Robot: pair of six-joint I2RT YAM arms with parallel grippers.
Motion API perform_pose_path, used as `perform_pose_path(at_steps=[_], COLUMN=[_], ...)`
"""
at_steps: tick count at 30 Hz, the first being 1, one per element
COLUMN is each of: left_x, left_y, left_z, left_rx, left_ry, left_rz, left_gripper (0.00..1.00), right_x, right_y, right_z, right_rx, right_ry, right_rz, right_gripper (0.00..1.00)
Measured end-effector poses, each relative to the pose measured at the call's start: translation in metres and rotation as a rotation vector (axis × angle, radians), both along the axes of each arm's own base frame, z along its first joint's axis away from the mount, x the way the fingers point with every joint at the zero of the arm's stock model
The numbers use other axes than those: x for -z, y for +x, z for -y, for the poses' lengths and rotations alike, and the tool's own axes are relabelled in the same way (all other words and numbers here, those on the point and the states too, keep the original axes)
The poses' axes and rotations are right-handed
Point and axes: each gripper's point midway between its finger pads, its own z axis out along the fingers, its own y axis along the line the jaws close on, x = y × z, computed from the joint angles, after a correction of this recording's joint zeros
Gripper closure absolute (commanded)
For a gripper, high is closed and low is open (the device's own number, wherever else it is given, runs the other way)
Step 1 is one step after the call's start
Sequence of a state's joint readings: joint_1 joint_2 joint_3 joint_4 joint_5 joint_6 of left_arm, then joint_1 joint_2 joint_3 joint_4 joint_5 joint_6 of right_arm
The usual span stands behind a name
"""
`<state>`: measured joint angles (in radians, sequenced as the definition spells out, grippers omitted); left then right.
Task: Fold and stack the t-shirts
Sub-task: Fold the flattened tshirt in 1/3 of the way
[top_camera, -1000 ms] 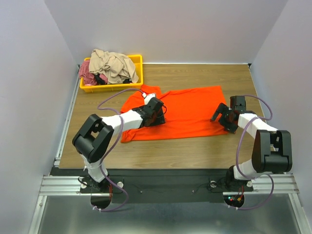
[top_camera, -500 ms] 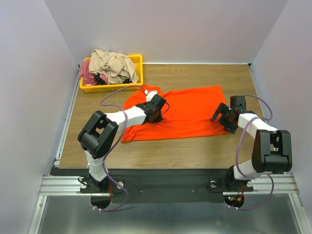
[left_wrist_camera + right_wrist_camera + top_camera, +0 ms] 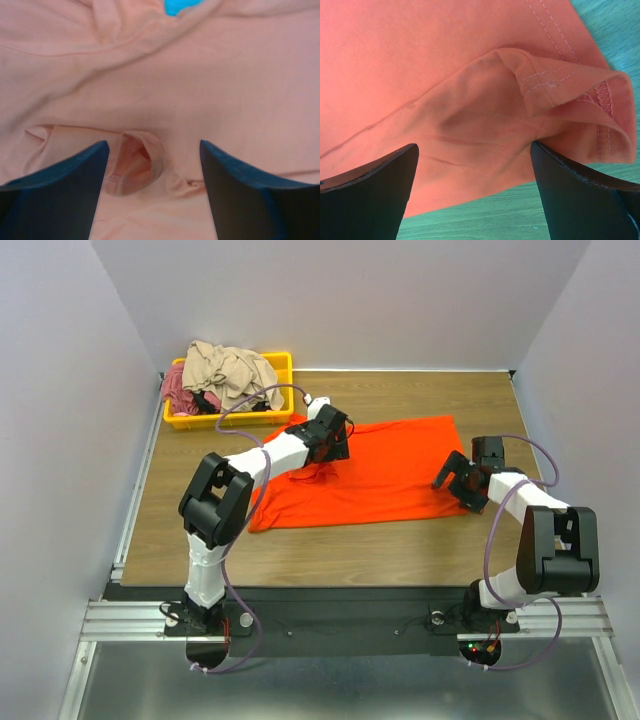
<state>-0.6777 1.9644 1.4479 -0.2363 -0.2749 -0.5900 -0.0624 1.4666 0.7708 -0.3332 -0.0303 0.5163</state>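
"Well, what sits furthest left?"

"At the far left corner of the table (image 3: 420,400) is a yellow bin (image 3: 188,422). It holds a heap of clothes, with a beige shirt (image 3: 232,370) piled on top and a pink garment (image 3: 177,390) showing at the bin's left end."

"And the shirt being worked on?"

"The orange t-shirt (image 3: 390,475) lies spread out on the middle of the table, just near and right of the bin. Its left side is wrinkled and its right side is smoother."

"Where is the left gripper?"

"The left gripper (image 3: 330,435) is on the shirt's far left part, close to the bin. From its wrist camera the fingers (image 3: 65,185) are spread wide and released. A small puckered loop of hem (image 3: 132,162) lies on the cloth between them, not pinched."

"And on the right?"

"The right gripper (image 3: 462,480) is at the shirt's right edge. Its jaws are also spread and clamp nothing. The shirt's corner (image 3: 580,90) is turned over, showing double stitching. It lies just ahead of the right-hand finger, with bare table beside it."
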Motion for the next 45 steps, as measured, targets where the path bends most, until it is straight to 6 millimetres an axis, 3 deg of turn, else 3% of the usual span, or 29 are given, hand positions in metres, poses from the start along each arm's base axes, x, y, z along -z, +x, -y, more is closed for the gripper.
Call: perform_pose_path(at_steps=[7, 14, 17, 21, 26, 32, 36, 41, 45], left_x=[-0.027, -0.022, -0.004, 0.017, 0.021, 0.017, 0.005, -0.023, -0.043], left_y=[0.016, -0.044, -0.065, -0.079, -0.066, -0.029, 0.011, 0.06, 0.061], left_z=[-0.006, -0.031, -0.028, -0.022, -0.001, 0.013, -0.002, -0.037, -0.043], left_rx=[-0.004, 0.034, 0.068, 0.097, 0.109, 0.074, 0.0, -0.094, -0.094], left_ry=[0.023, -0.024, -0.057, -0.082, -0.142, -0.152, -0.142, -0.113, -0.101], left_rz=[0.068, 0.034, -0.013, -0.067, -0.056, 0.001, 0.062, 0.163, 0.207], left_gripper=[0.01, 0.02, 0.02, 0.02, 0.02, 0.02, 0.02, 0.01, 0.02], right_x=[0.0, 0.0, 0.0, 0.0, 0.0, 0.0, 0.0, 0.0, -0.001], right_y=[0.0, 0.0, 0.0, 0.0, 0.0, 0.0, 0.0, 0.0, -0.001], right_z=[0.0, 0.0, 0.0, 0.0, 0.0, 0.0, 0.0, 0.0, 0.0], right_rx=[-0.003, -0.004, -0.003, -0.003, -0.003, -0.003, -0.003, -0.003, -0.005], right_ry=[-0.002, -0.003, -0.003, -0.004, -0.004, -0.004, -0.004, -0.004, -0.005], right_rz=[0.0, 0.001, 0.001, 0.001, 0.001, 0.0, 0.0, 0.0, 0.002], right_gripper=[0.0, 0.0, 0.0, 0.0, 0.0, 0.0, 0.0, 0.0, 0.0])
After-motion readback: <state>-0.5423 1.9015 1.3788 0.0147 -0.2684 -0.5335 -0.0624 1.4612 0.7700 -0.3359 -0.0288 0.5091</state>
